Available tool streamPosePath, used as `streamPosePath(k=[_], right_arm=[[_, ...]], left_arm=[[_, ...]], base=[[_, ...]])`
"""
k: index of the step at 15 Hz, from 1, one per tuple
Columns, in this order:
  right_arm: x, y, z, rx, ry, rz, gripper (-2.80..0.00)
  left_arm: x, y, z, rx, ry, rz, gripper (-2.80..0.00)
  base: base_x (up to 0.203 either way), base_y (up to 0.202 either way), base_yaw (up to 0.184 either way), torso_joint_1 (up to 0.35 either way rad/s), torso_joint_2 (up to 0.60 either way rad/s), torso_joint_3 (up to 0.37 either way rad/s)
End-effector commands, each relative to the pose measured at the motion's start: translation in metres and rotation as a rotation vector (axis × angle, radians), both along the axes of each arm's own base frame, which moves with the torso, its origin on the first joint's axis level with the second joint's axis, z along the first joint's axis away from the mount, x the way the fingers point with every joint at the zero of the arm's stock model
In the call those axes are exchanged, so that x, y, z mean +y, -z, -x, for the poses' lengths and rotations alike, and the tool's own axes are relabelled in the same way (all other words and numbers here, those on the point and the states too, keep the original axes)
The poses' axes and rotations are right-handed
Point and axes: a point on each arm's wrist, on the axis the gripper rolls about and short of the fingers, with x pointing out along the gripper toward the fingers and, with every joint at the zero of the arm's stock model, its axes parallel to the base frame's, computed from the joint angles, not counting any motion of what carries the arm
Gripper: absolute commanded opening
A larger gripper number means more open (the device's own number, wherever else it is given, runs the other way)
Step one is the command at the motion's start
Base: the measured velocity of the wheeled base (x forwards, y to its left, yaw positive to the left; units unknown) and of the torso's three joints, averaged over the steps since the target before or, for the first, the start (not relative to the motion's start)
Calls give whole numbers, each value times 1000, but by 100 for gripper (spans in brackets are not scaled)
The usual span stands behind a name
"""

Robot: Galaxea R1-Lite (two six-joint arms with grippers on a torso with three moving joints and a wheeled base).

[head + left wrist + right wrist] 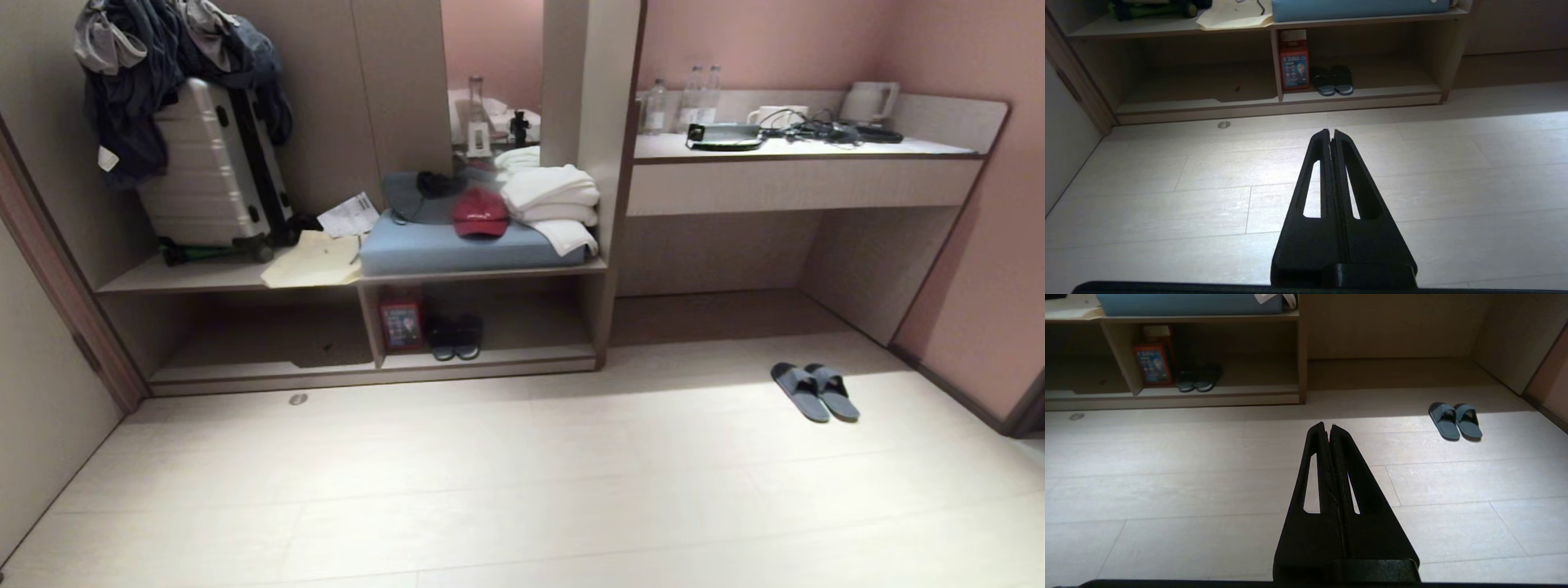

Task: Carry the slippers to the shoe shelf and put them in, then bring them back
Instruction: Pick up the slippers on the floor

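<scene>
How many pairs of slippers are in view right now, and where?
2. The grey-blue slippers sit side by side on the floor in front of the desk. A darker pair sits in the shoe shelf, right of the divider, beside a red box. More could be hidden.

the pale plank floor (522,490) carries the slippers (815,391), side by side near the right wall. the shoe shelf (490,359) holds a darker pair (455,336) beside a red box (400,324) in its right compartment.

Left cubby (261,335) open — right, darker pair (455,336)
</scene>
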Motion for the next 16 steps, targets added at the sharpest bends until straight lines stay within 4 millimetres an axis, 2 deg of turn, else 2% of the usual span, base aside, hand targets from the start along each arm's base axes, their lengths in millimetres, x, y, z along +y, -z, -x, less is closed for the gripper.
streamPosePath(k=[1, 16], right_arm=[[0, 0, 0, 0, 0, 0, -280], [0, 0, 0, 0, 0, -2, -280]], left_arm=[[0, 0, 0, 1, 0, 0, -280], [0, 0, 0, 1, 0, 0, -280]], base=[[194, 0, 0, 6, 7, 2], [195, 0, 0, 3, 2, 3]])
